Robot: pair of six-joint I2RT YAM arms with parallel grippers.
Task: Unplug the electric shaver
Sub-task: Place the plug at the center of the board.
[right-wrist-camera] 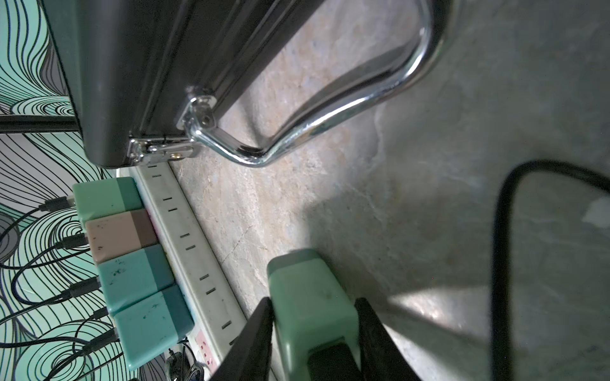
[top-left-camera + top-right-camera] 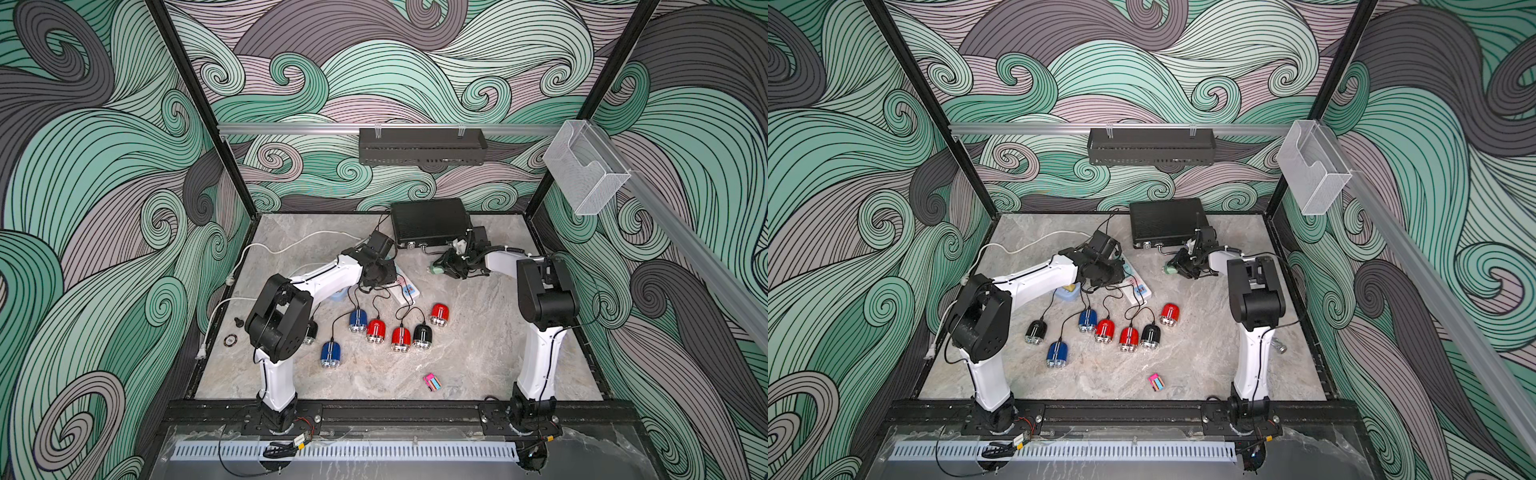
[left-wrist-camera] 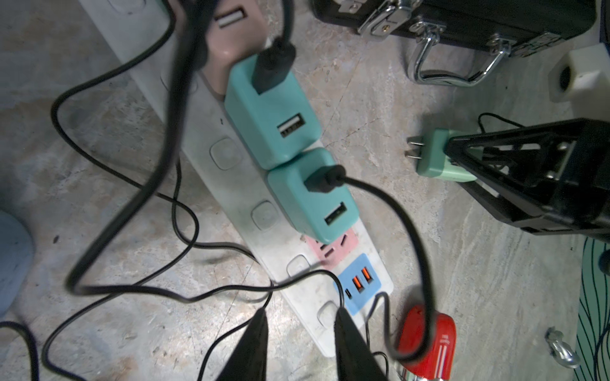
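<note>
Right gripper (image 1: 315, 306): pinching the green adapter (image 3: 432, 158), prongs bare, clear of the power strip (image 3: 241, 198) and to its right, near the black case (image 2: 428, 220).
Left gripper (image 3: 298, 316): slightly spread over the strip's near end, gripping nothing.
Electric shavers (image 2: 400, 338): seven lying mid-surface (image 2: 478, 332), nearer than the strip, with black cables.
</note>
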